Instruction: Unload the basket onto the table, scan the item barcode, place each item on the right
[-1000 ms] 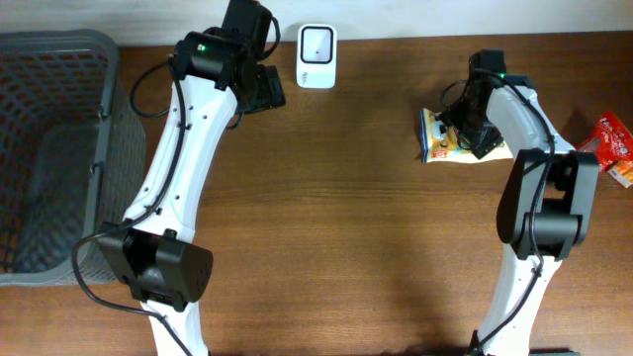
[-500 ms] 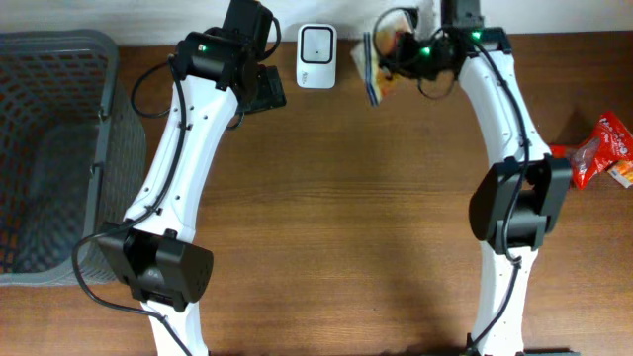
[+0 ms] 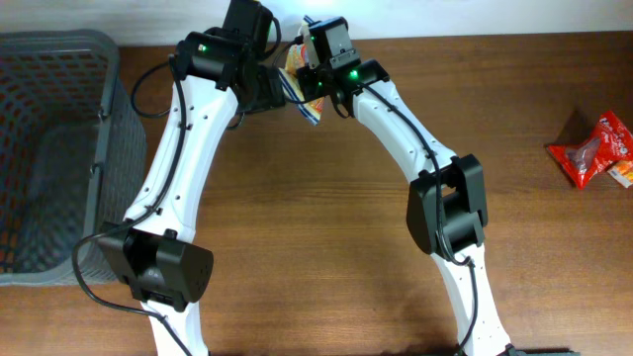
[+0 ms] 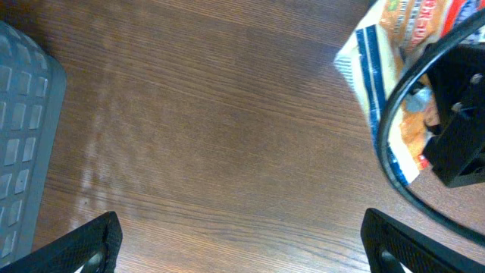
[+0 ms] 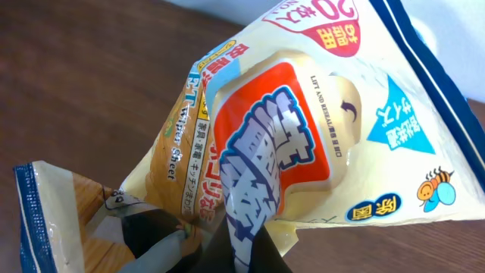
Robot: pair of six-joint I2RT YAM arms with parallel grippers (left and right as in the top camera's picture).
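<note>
The item is a cream wipes packet [image 3: 307, 105] with a blue edge and orange and red print, held above the table at the back centre. My right gripper [image 3: 311, 83] is shut on it; in the right wrist view the packet [image 5: 303, 114] fills the frame and its lower edge is pinched between the fingers [image 5: 261, 254]. No barcode shows on the faces I see. My left gripper [image 4: 242, 250] stands open and empty just left of the packet [image 4: 379, 83]. In the overhead view the right wrist covers the spot where the white scanner stood.
A grey mesh basket [image 3: 59, 148] fills the left side of the table, its corner visible [image 4: 23, 152] in the left wrist view. A red snack packet [image 3: 593, 148] lies at the far right edge. The right arm's cable loops beside the left gripper.
My right gripper shut on the packet at the right of the table, lifted it and carried it left to the back centre. The left arm has not moved.
</note>
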